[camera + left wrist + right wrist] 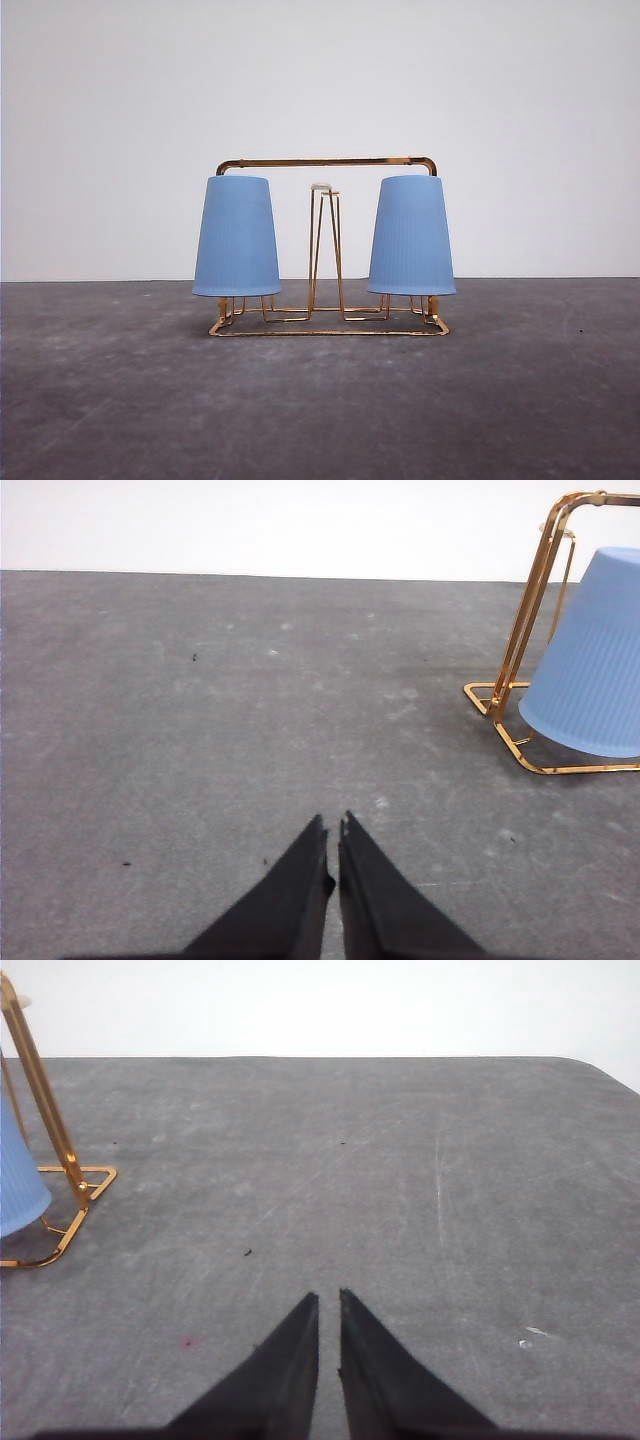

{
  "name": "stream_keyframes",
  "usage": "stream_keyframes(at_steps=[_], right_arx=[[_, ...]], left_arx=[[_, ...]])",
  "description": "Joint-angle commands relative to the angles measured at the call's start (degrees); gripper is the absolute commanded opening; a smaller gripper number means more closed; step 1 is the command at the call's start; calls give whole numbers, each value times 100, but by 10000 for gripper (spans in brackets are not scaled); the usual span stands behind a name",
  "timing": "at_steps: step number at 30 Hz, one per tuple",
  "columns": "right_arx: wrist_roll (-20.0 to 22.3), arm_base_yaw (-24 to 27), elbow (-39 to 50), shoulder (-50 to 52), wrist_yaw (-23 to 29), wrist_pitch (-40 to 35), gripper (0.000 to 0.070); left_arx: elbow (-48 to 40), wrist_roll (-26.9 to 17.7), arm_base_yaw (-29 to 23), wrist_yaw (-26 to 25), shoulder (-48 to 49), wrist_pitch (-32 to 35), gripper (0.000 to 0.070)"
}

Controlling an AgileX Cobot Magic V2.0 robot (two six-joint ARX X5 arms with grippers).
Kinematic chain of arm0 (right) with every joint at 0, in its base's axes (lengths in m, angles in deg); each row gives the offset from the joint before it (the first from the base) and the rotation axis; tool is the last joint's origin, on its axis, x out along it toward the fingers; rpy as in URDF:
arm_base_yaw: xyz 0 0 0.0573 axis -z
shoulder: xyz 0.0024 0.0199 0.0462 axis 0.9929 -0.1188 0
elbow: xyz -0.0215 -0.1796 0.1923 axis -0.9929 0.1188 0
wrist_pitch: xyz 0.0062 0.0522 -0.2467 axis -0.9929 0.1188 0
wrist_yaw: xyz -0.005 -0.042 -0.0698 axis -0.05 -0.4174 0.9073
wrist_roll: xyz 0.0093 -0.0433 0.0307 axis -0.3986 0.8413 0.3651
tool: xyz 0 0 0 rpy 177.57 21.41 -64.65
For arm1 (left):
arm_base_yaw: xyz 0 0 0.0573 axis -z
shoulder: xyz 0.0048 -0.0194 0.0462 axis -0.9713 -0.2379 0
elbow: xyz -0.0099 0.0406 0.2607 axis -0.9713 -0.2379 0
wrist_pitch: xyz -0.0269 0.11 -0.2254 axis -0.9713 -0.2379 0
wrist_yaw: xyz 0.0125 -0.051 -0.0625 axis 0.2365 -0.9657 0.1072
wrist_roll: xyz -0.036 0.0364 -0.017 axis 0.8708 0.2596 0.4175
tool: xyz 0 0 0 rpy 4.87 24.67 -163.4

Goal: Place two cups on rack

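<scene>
The gold wire rack (pixel 327 328) stands on the grey table in the middle of the front view. Two light blue ribbed cups hang upside down over its pegs, one on the left (pixel 236 237) and one on the right (pixel 411 236). A bare peg with a white tip (pixel 323 245) rises between them. In the left wrist view, the left gripper (pixel 333 830) is shut with nothing in it, away from the rack (pixel 520 640) and a cup (pixel 590 670). In the right wrist view, the right gripper (pixel 328 1300) is shut and holds nothing, apart from the rack's corner (pixel 60 1160) and a cup's edge (pixel 15 1185).
The grey tabletop (pixel 320 410) runs back to a plain white wall (pixel 320 80). The table's rounded far corner (pixel 600 1070) appears in the right wrist view.
</scene>
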State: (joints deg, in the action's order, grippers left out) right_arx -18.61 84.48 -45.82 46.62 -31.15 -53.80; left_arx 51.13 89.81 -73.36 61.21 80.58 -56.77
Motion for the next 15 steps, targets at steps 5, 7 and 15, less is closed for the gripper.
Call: stream_keyframes(at_steps=[5,7,15], right_arx=[[-53,0,15,-7,0,-59,36],[-55,0,15,-7,0,-59,36],[-54,0,15,-7,0,-59,36]], left_arx=[[-85,26,4,-7,7,-12,0],[-85,24,4,-7,7,-13,0],[-85,26,4,-7,7,-13,0]])
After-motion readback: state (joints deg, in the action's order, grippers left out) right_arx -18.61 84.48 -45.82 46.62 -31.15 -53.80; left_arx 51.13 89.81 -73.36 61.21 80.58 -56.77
